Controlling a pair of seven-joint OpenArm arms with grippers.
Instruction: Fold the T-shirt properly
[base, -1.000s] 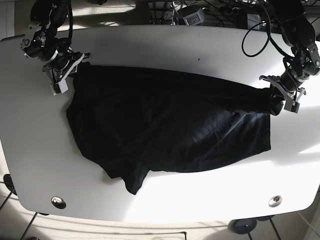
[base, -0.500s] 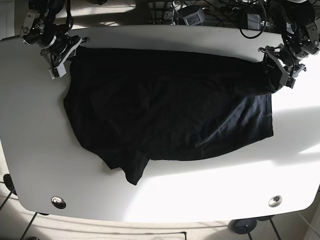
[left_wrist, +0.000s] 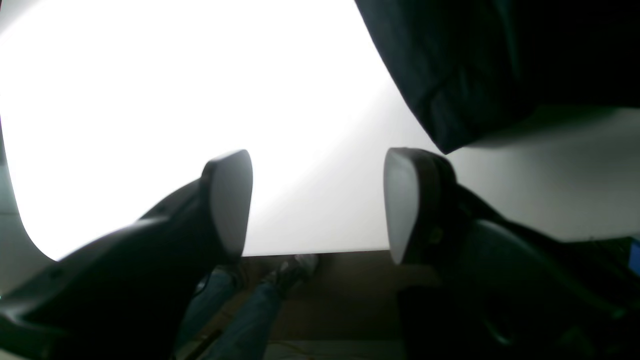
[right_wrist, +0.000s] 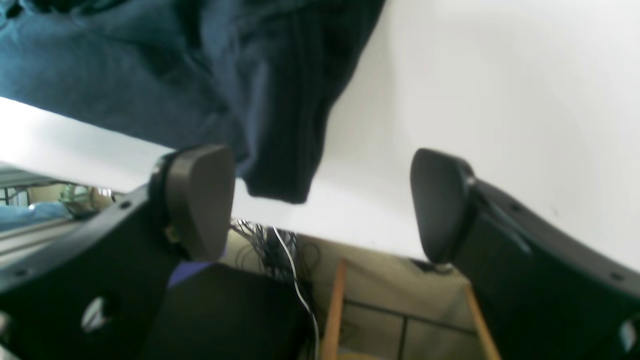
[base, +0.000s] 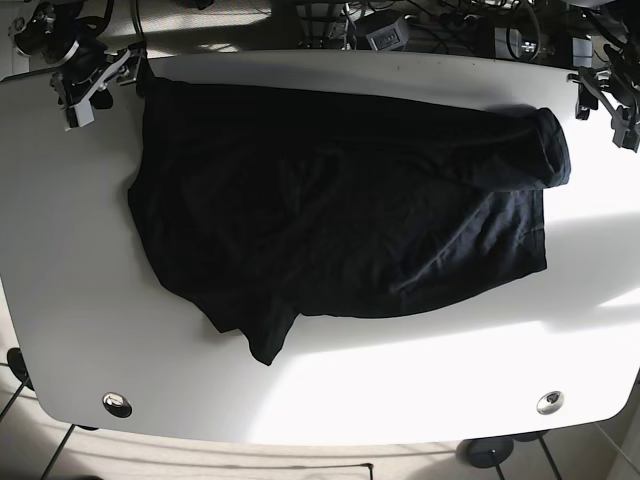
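The black T-shirt (base: 340, 210) lies spread across the white table (base: 420, 390), with its far edge near the table's back edge. A rolled bulge sits at its right end (base: 545, 150). My left gripper (base: 605, 100) is open and empty, off the shirt's right end. In the left wrist view (left_wrist: 317, 205) the shirt's corner (left_wrist: 475, 75) lies just beyond the right finger. My right gripper (base: 95, 85) is open at the shirt's far left corner. In the right wrist view (right_wrist: 320, 205) a shirt corner (right_wrist: 285, 125) lies ahead between the fingers, not pinched.
Cables and equipment (base: 385, 25) crowd the space behind the table's back edge. Two round metal fittings sit near the front corners (base: 117, 404) (base: 550, 402). A person's legs and shoes (left_wrist: 250, 310) show below the table edge in the left wrist view.
Both grippers pulled the shirt's far edge toward the back of the table, then let go and opened. They now stand outside the shirt's two far corners.
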